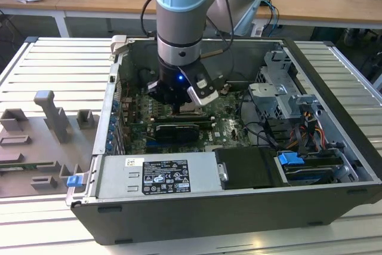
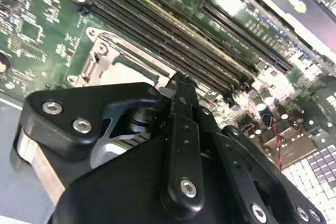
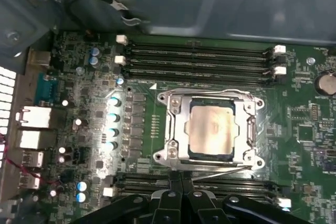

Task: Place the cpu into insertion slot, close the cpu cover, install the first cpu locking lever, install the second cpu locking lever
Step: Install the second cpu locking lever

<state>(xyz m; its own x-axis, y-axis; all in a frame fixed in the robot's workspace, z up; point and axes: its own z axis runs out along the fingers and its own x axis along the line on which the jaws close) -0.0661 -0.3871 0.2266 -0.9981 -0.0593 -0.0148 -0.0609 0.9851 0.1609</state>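
A slatted grey tabletop (image 1: 334, 64) carries an open computer case (image 1: 239, 207), wooden desks behind it. Nearest in the first wrist view, the gripper (image 3: 181, 190) has its fingers (image 3: 173, 192) pressed together, holding nothing, tips at the socket's edge, probably to work a lever. Beyond them the cpu (image 3: 211, 130) sits in the insertion slot (image 3: 181, 129), the cpu cover (image 3: 176, 109) lying flat around it.
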